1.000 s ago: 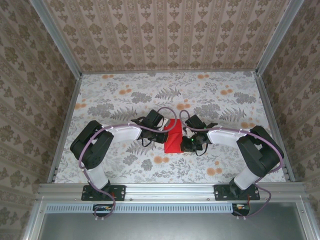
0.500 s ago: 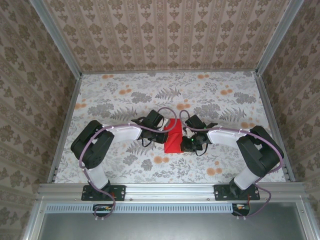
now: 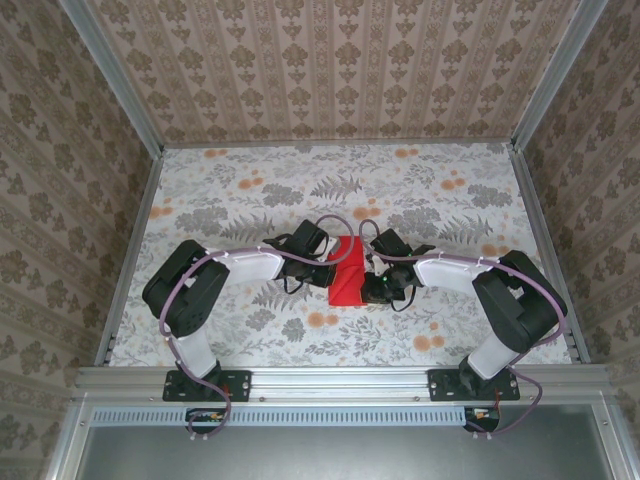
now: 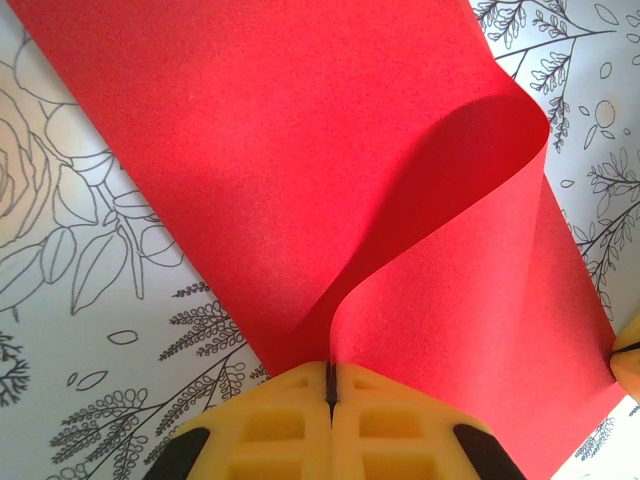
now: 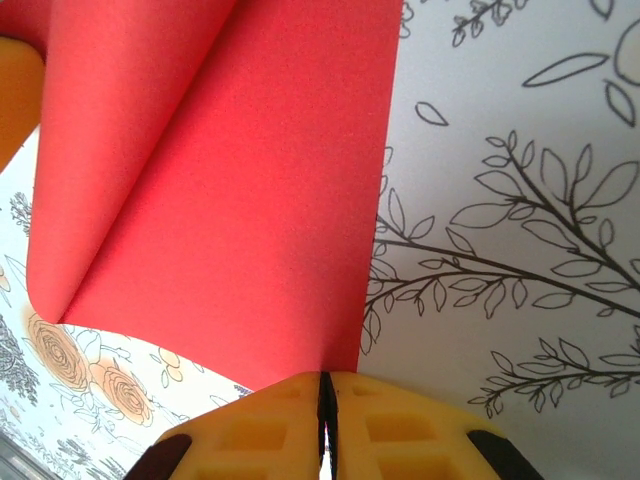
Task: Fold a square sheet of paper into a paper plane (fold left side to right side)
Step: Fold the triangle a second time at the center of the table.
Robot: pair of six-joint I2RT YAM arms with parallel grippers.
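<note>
Curled red paper (image 4: 300, 150), wrist views show jaws pinching

Two arms of one build: the left arm (image 3: 190, 295) and the right arm (image 3: 512, 300) each pair glossy black, rounded joint housings with a smooth white link toward the wrist. A thin lilac cable (image 3: 164, 312) loops along the outside of each. Each arm rises from a black base plate (image 3: 205, 383) at the near edge of the table (image 3: 250, 190). A small green light (image 3: 386, 291) glows on the right wrist. Seen by the wrist cameras, the left gripper (image 4: 328, 375) and the right gripper (image 5: 322, 385) have yellow moulded fingers with square recessed pockets and black rounded patches at the outer corners
</note>
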